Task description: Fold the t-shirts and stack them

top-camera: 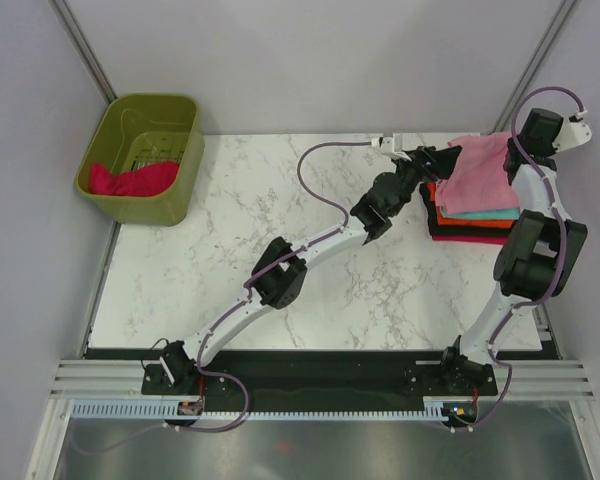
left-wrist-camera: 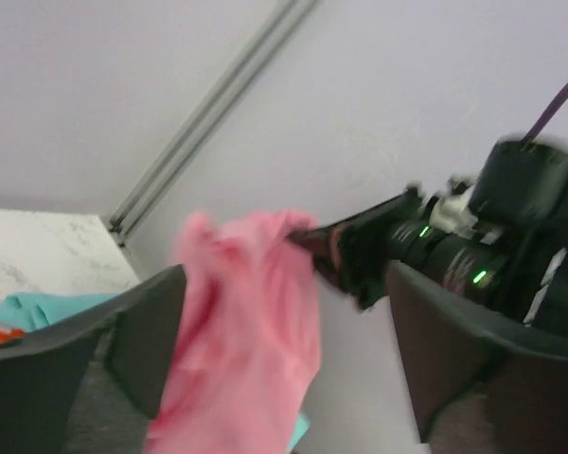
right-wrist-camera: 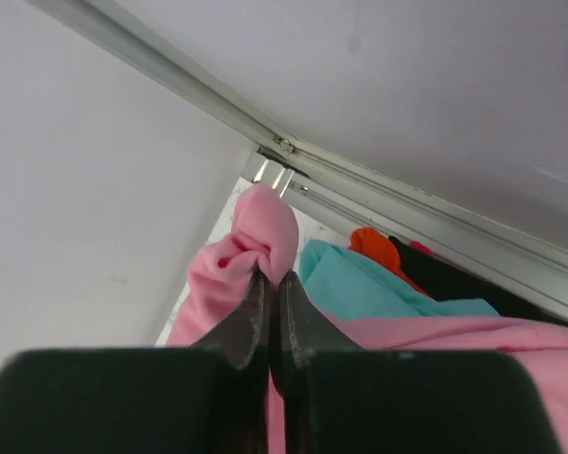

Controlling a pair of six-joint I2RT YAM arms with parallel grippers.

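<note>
The counter looks like white marble with grey veins, smooth, with a faint shine. The basket is olive-green plastic, smooth and a little glossy. The crimson t-shirt inside it is soft matt cloth. The pink t-shirt is also thin matt cloth, and it is creased where the right hand pinches it. The fingers of this hand are black matt plastic, slightly grainy. The left arm has white glossy plastic links, and the rail at the near edge is pale matt metal.
</note>
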